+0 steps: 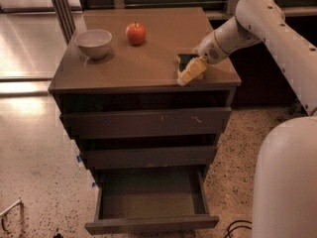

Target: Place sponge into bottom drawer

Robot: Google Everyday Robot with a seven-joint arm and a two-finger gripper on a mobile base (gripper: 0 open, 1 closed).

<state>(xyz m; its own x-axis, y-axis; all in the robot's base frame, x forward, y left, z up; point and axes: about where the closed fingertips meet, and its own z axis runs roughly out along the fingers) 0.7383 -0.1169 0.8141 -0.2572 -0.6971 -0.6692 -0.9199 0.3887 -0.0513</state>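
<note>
The sponge [184, 59] lies near the right front edge of the cabinet top [143, 63]. Its dark green top shows, and its near side is covered by my gripper. My gripper [190, 72] reaches in from the right and sits low on the sponge's front, just above the cabinet top. I cannot tell whether it has hold of the sponge. The bottom drawer [151, 224] is pulled out below, and its shallow tray holds nothing I can see. The two drawers above it are shut.
A grey bowl [93, 43] and a red apple [135, 32] stand at the back left of the cabinet top. My white arm [277, 29] and body [285, 182] fill the right side. A black cable [237, 228] lies on the speckled floor.
</note>
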